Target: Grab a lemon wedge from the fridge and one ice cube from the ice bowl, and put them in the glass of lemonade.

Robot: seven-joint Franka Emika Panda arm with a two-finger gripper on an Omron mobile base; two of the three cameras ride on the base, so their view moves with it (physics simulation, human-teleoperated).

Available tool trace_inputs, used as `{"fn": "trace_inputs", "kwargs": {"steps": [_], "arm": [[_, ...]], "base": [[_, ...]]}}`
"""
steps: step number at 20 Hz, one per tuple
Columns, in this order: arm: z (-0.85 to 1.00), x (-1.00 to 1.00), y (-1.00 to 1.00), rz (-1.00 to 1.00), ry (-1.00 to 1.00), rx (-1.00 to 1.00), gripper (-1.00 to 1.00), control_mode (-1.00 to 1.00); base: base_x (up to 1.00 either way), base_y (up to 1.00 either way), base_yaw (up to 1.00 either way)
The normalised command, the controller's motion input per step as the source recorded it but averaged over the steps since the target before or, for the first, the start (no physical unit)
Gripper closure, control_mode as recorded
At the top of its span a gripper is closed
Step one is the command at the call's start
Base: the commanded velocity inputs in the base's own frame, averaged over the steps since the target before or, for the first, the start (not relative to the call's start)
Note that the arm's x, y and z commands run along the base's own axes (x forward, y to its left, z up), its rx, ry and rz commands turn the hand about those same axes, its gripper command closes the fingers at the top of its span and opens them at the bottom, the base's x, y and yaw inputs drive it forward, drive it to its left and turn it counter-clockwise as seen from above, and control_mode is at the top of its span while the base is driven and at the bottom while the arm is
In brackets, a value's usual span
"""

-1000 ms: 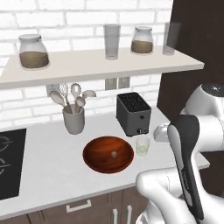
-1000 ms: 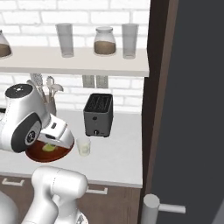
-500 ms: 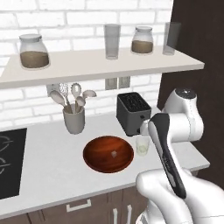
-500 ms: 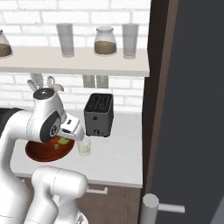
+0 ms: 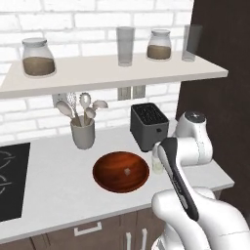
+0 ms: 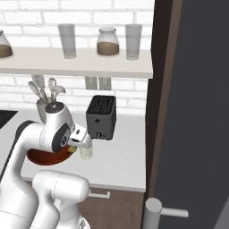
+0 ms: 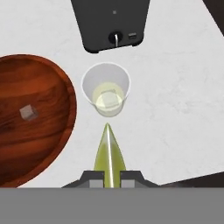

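Hand view: gripped lemon wedge (image 7: 108,151) points lengthwise at glass of lemonade (image 7: 106,90).

Home kitchen, toaster (image 5: 149,125), utensil crock (image 5: 82,133), hob (image 5: 10,179) (brick backsplash)

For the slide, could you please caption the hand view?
Hand holding lemon wedge just short of the glass of lemonade.

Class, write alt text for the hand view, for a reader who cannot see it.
Seen from above, the gripper holds a yellow-green lemon wedge pointing at the glass of lemonade on a pale counter. A wooden ice bowl with one ice cube lies beside the glass, and a black toaster stands beyond it.
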Motion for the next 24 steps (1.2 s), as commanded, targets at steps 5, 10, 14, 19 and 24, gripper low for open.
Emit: {"fn": "trace_inputs", "kwargs": {"steps": [5, 10, 14, 19, 24], "arm": [[-0.12, 0.28, 0.0, 0.0, 0.0, -0.03, 1.0, -1.0], [0.0, 0.2, 0.0, 0.0, 0.0, -0.01, 1.0, -1.0], [0.0, 0.42, 0.01, 0.0, 0.0, -0.01, 1.0, -1.0], [0.0, 0.51, 0.05, 0.0, 0.01, -0.01, 1.0, -1.0], [-0.05, 0.54, 0.0, 0.0, 0.03, 0.0, 1.0, -1.0]], "base": [[0.0, 0.0, 0.0], [0.0, 0.0, 0.0], [0.0, 0.0, 0.0], [0.0, 0.0, 0.0], [0.0, 0.0, 0.0]]}}
